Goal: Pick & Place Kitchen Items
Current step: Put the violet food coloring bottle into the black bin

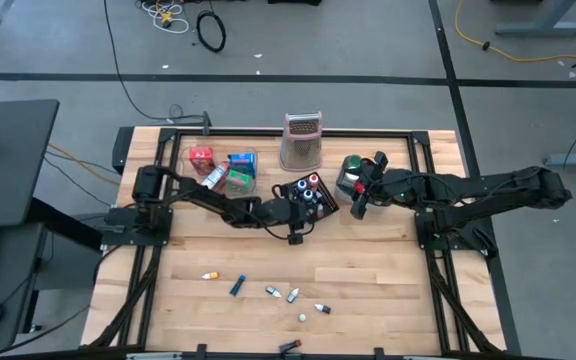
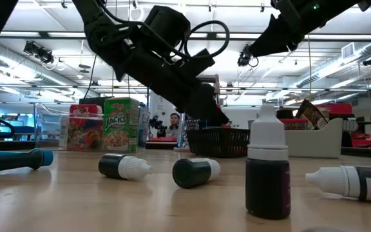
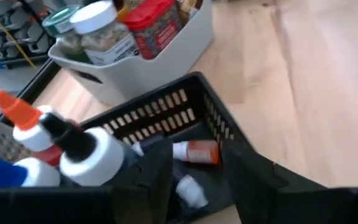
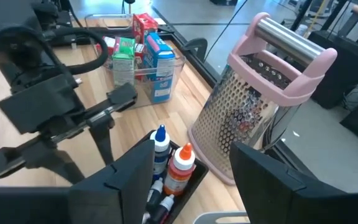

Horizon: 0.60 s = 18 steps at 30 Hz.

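Note:
My left gripper [image 1: 303, 203] [image 3: 197, 171] hangs open and empty over the black mesh basket [image 1: 308, 192] [image 3: 185, 106]. Small bottles stand at the basket's one end [image 3: 86, 155] and an orange-labelled vial [image 3: 197, 151] lies on its floor. My right gripper [image 1: 361, 198] [image 4: 191, 180] is open and empty above the table beside the grey bin [image 1: 348, 175], which holds cans and jars [image 3: 148, 25]. Red, green and blue packets [image 1: 230, 168] stand in the clear tray [image 4: 166, 93]. Several tiny vials [image 1: 273, 292] lie on the table near its front edge.
The tall metal grater with a pink handle [image 1: 303, 140] [image 4: 260, 106] stands at the table's far edge behind the basket. In the low view one vial [image 2: 267, 169] stands upright and others [image 2: 124, 167] lie on their sides. Bare wood lies between the vials and the basket.

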Available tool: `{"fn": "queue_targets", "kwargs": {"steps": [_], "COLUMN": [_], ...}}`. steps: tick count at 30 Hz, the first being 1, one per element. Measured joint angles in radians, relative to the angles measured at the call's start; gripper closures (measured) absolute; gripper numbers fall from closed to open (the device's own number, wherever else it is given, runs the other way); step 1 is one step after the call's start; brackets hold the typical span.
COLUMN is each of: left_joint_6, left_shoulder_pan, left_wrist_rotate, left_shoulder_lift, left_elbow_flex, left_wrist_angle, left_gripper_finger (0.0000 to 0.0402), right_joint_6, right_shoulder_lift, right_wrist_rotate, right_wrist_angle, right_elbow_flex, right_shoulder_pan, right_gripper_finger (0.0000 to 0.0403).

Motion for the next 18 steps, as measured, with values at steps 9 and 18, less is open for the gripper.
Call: {"fn": "queue_targets", "kwargs": {"steps": [9, 18], "left_joint_6": [0.060, -0.051], "left_shoulder_pan": [-0.073, -0.195], "left_wrist_rotate": [-0.116, -0.192], "left_shoulder_lift": [-0.175, -0.520], "left_elbow_flex": [0.000, 0.000], "left_wrist_angle": [-0.170, -0.510], "left_gripper_finger": [0.0215, 0.0220], "right_joint_6": [-0.005, -0.005], "right_shoulder_lift": [0.023, 0.067], "right_wrist_rotate": [-0.061, -0.131], "right_wrist_angle": [0.001, 0.019], "right_elbow_flex": [0.000, 0.000], "right_shoulder_pan": [0.000, 0.000], "right_gripper_finger": [0.0182, 0.0182]}}
